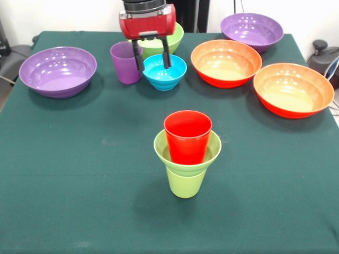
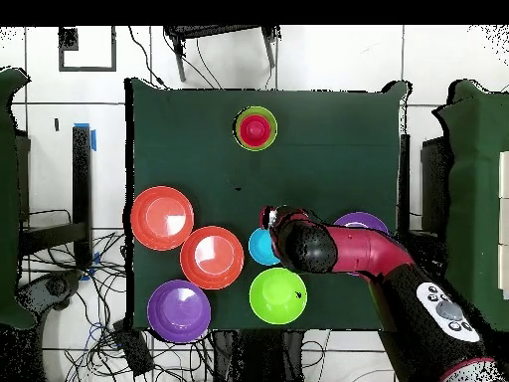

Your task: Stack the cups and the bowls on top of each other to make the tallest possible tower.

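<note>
The tower stands mid-table. It is a lime-green cup (image 1: 185,183) with the small lime-green bowl (image 1: 211,153) on its rim and the red cup (image 1: 187,136) upright in that bowl. From overhead the red cup (image 2: 255,126) sits inside the lime bowl's ring (image 2: 240,138). My gripper (image 1: 154,67) is open, well above the table, just in front of the small blue bowl (image 1: 168,75). One finger (image 1: 139,57) is seen against the bowl's left rim, beside the purple cup (image 1: 124,63). The other finger (image 1: 166,53) is seen against the bowl's middle. The blue bowl (image 2: 260,249) is partly hidden under my arm (image 2: 328,251) overhead.
The medium lime-green bowl (image 1: 178,36) sits behind the gripper. Wide purple bowls are at the left (image 1: 58,71) and far right (image 1: 252,30). Two orange bowls (image 1: 226,62) (image 1: 293,89) are on the right.
</note>
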`<state>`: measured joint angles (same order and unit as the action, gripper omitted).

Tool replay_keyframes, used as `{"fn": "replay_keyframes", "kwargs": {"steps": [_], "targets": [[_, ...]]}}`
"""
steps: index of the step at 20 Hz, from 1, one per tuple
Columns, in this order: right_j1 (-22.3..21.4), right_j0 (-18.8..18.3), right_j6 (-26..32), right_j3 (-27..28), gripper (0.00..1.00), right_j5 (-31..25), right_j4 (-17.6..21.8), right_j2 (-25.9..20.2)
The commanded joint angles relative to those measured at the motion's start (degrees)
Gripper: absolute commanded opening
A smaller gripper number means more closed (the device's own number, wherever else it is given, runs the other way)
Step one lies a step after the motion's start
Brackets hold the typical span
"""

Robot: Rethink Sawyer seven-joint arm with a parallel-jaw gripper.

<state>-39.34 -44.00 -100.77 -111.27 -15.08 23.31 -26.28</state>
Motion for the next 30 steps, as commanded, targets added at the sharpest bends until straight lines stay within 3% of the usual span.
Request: {"fn": "replay_keyframes", "kwargs": {"steps": [1,10,30], "targets": [[5.3,-1.0,10.4,5.2,1.0,-6.6,7.1,-4.8],[8.5,0.9,6.7,7.0,1.0,-2.8,12.3,-4.3],[9.6,-3.0,7.1,5.3,1.0,-4.2,15.5,-7.5]]}}
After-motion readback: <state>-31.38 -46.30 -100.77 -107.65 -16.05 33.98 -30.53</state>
